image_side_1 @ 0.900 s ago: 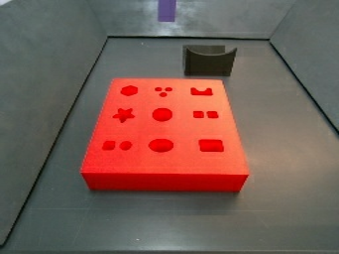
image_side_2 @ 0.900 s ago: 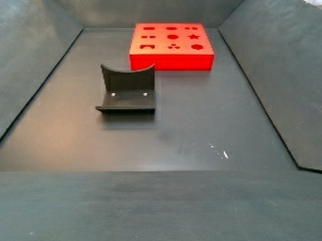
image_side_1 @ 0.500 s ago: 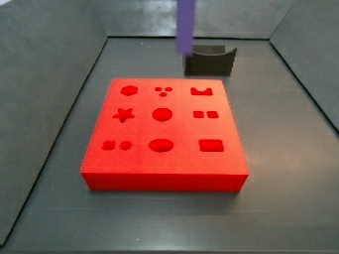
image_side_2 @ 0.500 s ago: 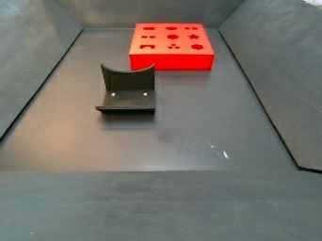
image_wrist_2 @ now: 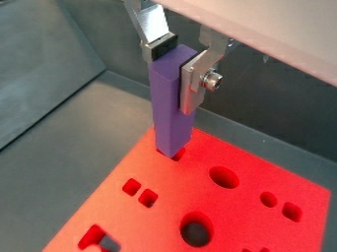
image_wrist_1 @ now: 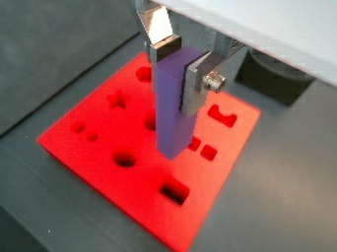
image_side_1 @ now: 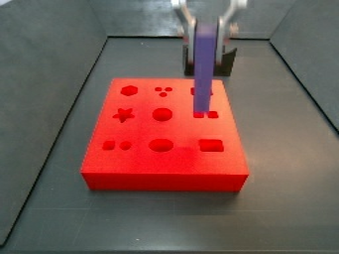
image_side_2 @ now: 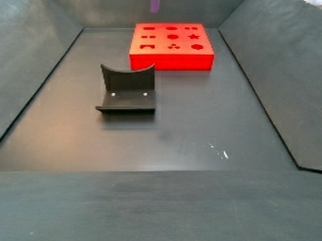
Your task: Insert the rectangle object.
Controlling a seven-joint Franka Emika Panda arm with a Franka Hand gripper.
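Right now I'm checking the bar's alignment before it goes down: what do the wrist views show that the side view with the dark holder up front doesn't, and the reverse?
Only the wrist views: the gripper shut on the rectangle object, held upright with its lower end well above the block's top. Only that side view: the dark grey holder in full, standing on the floor apart from the block; no gripper appears there, and only a bit of the bar, at the top edge. Both: the red block with its shaped holes.
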